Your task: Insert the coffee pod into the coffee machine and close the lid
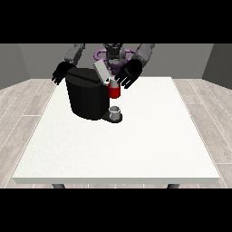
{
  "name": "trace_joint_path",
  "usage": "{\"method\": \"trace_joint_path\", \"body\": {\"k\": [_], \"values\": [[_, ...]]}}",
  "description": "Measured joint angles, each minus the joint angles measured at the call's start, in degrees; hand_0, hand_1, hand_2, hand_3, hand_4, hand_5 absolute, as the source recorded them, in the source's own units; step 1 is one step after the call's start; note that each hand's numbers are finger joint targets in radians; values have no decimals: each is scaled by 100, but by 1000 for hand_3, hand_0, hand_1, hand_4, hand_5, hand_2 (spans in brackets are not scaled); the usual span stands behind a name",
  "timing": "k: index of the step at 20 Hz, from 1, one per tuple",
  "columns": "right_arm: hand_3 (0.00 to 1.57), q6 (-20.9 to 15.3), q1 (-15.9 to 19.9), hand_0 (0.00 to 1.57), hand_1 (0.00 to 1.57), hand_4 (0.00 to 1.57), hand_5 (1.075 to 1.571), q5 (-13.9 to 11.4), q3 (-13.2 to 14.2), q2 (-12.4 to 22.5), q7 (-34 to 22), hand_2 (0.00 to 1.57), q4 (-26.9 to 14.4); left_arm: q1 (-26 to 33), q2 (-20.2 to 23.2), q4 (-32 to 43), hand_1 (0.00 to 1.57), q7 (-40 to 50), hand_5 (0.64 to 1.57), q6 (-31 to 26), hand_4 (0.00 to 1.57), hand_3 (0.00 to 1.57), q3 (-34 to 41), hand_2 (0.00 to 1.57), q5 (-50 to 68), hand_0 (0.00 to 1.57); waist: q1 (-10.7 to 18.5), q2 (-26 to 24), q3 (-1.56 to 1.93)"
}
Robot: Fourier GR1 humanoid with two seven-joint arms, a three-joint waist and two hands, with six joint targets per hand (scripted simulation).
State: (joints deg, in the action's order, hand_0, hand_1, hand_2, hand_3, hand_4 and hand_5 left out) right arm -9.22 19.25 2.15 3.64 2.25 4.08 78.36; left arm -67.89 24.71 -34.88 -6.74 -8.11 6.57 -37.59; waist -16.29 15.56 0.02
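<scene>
Two black hands hover over a large white rectangular table (136,145), at whose far edge the grey-armed humanoid robot (113,53) stands. On the table's far left part sits a bulky black rounded coffee machine (85,96), its flat grey lid (101,71) tilted up and open above the brewing head. A red cylindrical section (114,92) shows at the machine's front, and beneath it a small grey cup (115,111) stands on the machine's dark drip base (111,118). The hand at the view's right (128,75) hangs just beside the raised lid, directly above the red section, its fingers spread and pointing down toward the table. A small pale coffee pod (113,83) appears at this hand's fingertips, right over the red section; whether the fingers pinch it or merely touch it cannot be told from across the table. The hand at the view's left (60,72) hangs behind the machine's far left corner, fingers relaxed and apart, holding nothing.
</scene>
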Motion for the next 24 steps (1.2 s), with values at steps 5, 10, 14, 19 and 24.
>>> {"method": "trace_joint_path", "body": {"k": [5, 10, 14, 19, 24], "values": [[0, 3, 11, 0, 0, 380, 1571, 28, 70, 76, -115, 0, -65, 86, -102, -4, 1204, -12, 1571, -4, 463, 1089, -10, 1226, -12, 1204, 62, -75, 3], [0, 26, -47, 0, 0, 438, 1571, 8, -16, 25, -46, 0, 7, 57, 8, 52, 1118, -73, 1571, -78, 442, 990, 5, 1158, -51, 1118, -1, -23, 2], [0, 16, 3, 0, 0, 463, 1571, 37, 43, 70, -86, 0, 18, 82, -3, 15, 1066, -121, 1571, 26, 380, 945, -33, 1116, -136, 1066, 15, -23, 5], [0, -18, 33, 0, 0, 465, 1571, 25, 74, 97, -92, 0, -3, 96, -20, 6, 1064, -152, 1571, 24, 360, 952, -71, 1117, -205, 1064, 68, -58, 5], [0, -34, -64, 0, 0, 435, 1571, -16, 7, 36, -2, 0, 1, 102, 84, 11, 0, -292, 1571, -6, 0, 112, -113, 378, -298, 0, 34, -11, 5]]}}
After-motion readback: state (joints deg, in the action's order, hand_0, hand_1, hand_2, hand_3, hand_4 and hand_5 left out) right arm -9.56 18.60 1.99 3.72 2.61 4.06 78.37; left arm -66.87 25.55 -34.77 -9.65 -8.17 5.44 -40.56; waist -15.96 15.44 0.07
